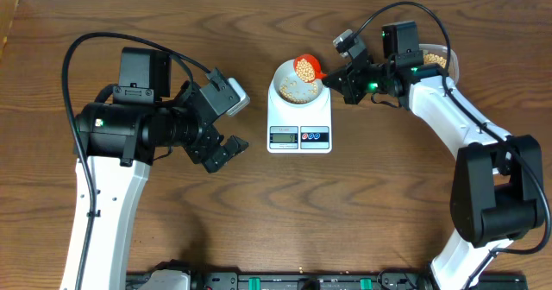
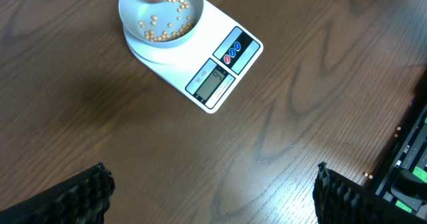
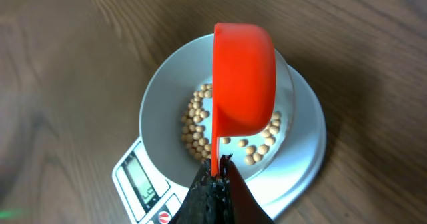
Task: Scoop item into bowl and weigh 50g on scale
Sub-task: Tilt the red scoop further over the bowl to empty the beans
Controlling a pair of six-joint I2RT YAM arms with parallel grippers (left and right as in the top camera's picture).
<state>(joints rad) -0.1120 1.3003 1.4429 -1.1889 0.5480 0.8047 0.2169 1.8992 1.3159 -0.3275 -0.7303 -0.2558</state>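
With our right gripper [image 3: 213, 179] clamped on the handle of the red scoop [image 3: 243, 71], tilted above the bowl [image 3: 163, 97] on the scale [image 1: 321, 113], we should roll gently so soybeans [image 3: 197, 127] trickle in towards 50g, our left gripper [image 1: 226, 152] wide open, empty.

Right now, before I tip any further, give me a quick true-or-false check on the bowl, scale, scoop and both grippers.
1. The bowl sits on the scale. True.
2. The bowl is empty. False: beans already lie in it.
3. The right gripper holds the orange scoop over the bowl. True.
4. The left gripper grips the scale. False: it hangs open, apart from the scale.
5. The orange scoop has beans in it. True.
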